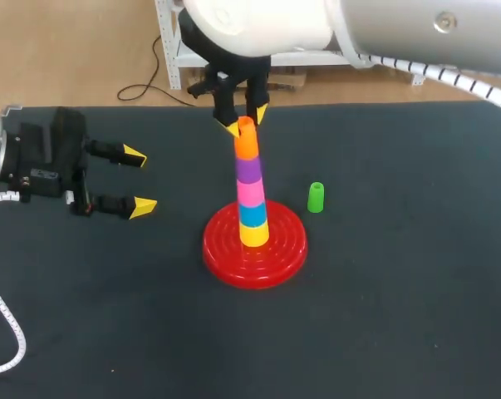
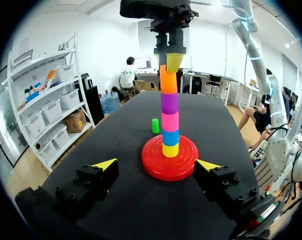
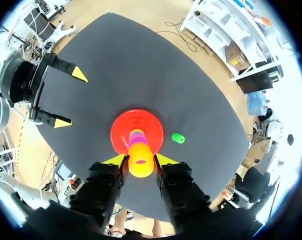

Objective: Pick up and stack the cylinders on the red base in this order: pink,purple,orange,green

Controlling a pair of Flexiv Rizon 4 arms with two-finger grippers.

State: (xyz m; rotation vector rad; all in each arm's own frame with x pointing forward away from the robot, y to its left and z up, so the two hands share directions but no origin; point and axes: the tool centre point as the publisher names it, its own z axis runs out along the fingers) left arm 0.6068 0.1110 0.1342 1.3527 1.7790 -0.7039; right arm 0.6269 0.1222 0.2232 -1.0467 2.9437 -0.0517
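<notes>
Currently, at the frame's left, the left gripper (image 1: 139,181) rests open and empty, well apart from the work, evidently parked clear. At centre, the red base (image 1: 221,258) carries the stack. The right gripper (image 1: 243,120) releases the orange cylinder (image 1: 247,148) from above, having seated it on the purple cylinder (image 1: 248,170). Right of the base, the green cylinder (image 1: 316,197) stands alone, awaiting its turn.
</notes>
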